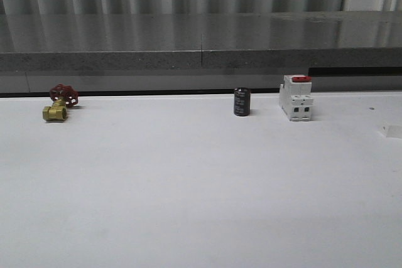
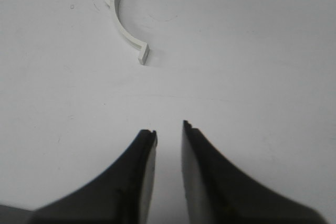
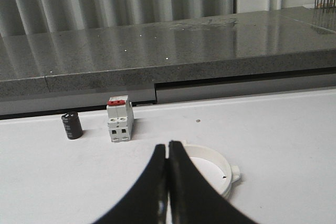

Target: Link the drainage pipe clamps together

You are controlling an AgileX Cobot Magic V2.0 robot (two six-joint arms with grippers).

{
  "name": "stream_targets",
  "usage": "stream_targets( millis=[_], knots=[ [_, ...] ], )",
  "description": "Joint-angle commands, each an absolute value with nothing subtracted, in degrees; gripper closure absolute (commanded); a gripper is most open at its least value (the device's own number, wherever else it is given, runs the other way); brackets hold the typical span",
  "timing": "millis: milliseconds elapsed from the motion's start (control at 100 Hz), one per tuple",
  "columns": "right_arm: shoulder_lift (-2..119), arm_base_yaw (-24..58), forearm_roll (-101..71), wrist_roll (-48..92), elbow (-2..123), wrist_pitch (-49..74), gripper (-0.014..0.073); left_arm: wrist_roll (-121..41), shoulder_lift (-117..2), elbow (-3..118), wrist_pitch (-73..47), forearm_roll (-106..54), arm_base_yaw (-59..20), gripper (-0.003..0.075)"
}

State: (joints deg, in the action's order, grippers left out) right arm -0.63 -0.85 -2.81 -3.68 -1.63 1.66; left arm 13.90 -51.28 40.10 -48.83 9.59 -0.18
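One drainage pipe clamp [image 2: 116,11], a white half-ring with a flanged end tab, lies flat on the white table ahead of my left gripper [image 2: 169,129]. The dark fingers stand a narrow gap apart with nothing between them, well short of the clamp. The other clamp [image 3: 223,163], a white curved ring with a side lug, lies just beyond my right gripper [image 3: 168,148]. The right fingers are pressed together and hide part of that ring; nothing shows between them.
At the back of the white table [image 1: 188,186] stand a brass valve with a red handle [image 1: 59,103], a black cylinder [image 1: 242,101] and a white breaker with a red top [image 1: 296,97]. A small white piece [image 1: 392,132] sits at the right edge. A grey ledge runs behind.
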Motion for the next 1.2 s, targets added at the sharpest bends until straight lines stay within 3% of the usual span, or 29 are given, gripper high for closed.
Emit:
stream_targets(
  millis=[0,70,130,380,870,1190],
  knots=[
    [-1.70,-1.11,-2.74,-3.48,-0.53,-3.05,0.0661,13.63,-51.19,42.13,-46.04,10.08,-0.46,0.0358],
    [-1.70,-1.11,-2.74,-3.48,-0.53,-3.05,0.0661,13.63,-51.19,42.13,-45.75,10.21,-0.46,0.0252],
    [-1.70,-1.11,-2.74,-3.48,-0.53,-3.05,0.0661,13.63,-51.19,42.13,-44.30,9.99,-0.46,0.0221],
    [-1.70,-1.11,-2.74,-3.48,-0.53,-3.05,0.0661,13.63,-54.99,45.06,-43.08,9.77,-0.21,0.0225],
    [-1.70,-1.11,-2.74,-3.48,-0.53,-3.05,0.0661,-3.01,-85.14,66.57,-46.69,2.75,9.37,0.0226],
    [-1.70,-1.11,-2.74,-3.48,-0.53,-3.05,0.0661,-8.53,-99.35,74.07,-46.57,2.64,15.44,0.0227]
  ],
)
